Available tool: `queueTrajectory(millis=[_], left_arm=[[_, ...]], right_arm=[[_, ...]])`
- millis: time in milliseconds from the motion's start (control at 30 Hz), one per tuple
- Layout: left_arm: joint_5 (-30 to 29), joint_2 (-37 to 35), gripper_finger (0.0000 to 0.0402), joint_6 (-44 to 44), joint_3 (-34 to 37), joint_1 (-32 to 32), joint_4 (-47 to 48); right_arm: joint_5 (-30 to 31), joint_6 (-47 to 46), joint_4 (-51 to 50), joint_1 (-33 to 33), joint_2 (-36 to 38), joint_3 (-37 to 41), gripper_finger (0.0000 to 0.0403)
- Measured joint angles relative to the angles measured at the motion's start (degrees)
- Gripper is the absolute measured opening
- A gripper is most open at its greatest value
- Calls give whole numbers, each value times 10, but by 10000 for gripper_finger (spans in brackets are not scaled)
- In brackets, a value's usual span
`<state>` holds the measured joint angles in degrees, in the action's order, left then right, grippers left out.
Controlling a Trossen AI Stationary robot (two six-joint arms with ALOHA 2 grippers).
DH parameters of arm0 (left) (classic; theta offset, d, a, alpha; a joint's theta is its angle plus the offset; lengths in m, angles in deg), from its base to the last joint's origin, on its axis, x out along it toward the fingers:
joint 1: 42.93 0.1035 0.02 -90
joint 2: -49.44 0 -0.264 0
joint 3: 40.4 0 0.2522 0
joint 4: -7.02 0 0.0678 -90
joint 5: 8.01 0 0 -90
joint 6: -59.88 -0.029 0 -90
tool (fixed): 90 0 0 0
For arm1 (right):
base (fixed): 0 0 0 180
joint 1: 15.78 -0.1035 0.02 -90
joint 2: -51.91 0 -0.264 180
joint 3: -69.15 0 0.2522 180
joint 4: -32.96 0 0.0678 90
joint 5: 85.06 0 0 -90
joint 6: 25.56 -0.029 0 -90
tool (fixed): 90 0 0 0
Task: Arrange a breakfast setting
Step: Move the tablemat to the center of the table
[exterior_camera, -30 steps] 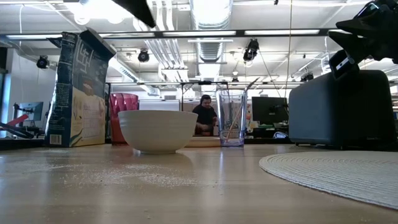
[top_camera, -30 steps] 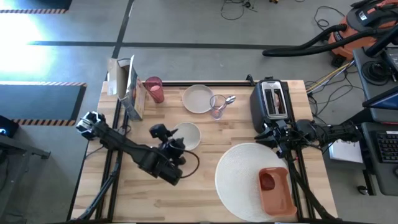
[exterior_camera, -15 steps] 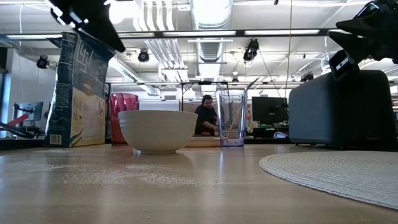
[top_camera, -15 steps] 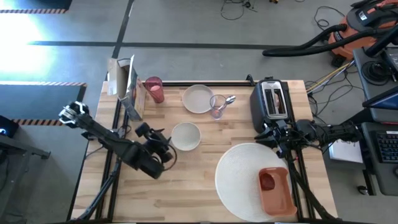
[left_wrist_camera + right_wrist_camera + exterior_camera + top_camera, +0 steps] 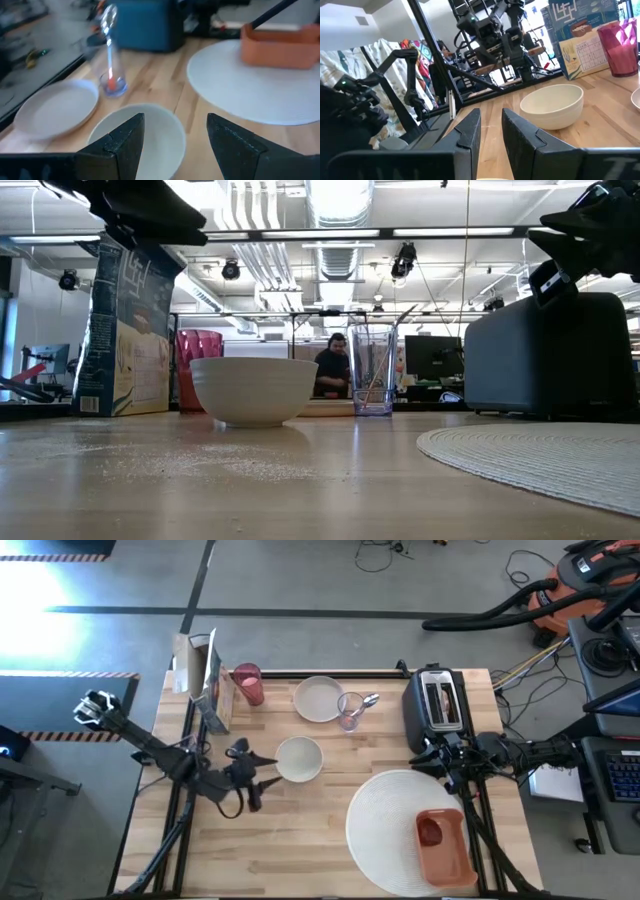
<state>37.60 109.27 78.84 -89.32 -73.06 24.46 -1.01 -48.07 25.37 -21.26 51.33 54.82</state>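
Beside white bowl (image 5: 299, 758), left claw (image 5: 252, 778) half open, empty; right claw (image 5: 447, 768) parked, slightly parted; risk shoving bowl if misaligned.

The wooden bench (image 5: 330, 840) stands on a grey floor (image 5: 300, 580) with dark lines. Bright ceiling lights (image 5: 340, 200) shine, and a person (image 5: 330, 365) sits far back.

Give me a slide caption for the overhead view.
Left gripper open beside the white bowl; right gripper waits at the round white woven placemat.
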Motion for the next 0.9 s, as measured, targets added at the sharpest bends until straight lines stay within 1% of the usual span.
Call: queueTrajectory(millis=[67, 133, 167, 200, 367, 400, 467, 533, 567, 633, 800, 900], left_arm=[[25, -15, 199, -19, 20, 7, -35], [47, -31, 199, -20, 36, 12, -49], [55, -37, 199, -17, 43, 12, -52], [63, -42, 199, -14, 48, 12, -53], [80, -61, 199, -5, 67, 11, -63], [82, -63, 199, -6, 71, 11, -70], [92, -69, 199, -15, 78, 11, -77], [94, -74, 199, -35, 80, 11, -78], [94, -76, 199, -48, 80, 11, -79], [95, -80, 199, -77, 80, 11, -88], [102, -84, 199, -147, 77, 11, -117], [115, -84, 199, -151, 77, 11, -122]], right_arm=[[0, 0, 0, 0, 0, 0, 68], [0, 2, 0, 0, 0, 0, 68], [1, 22, 0, 0, 0, 0, 68], [2, 57, 0, 0, 0, 0, 68], [3, 290, 1, 0, 0, 0, 68], [12, 329, 1, 0, 0, 0, 68], [37, 379, 1, 0, 0, 0, 68], [54, 405, 1, 0, 0, 0, 68], [57, 408, 1, 0, 0, 0, 68], [57, 383, 2, 0, 0, 0, 68], [60, 255, 16, 0, 0, 0, 68], [61, 139, 42, 0, 0, 0, 68]])
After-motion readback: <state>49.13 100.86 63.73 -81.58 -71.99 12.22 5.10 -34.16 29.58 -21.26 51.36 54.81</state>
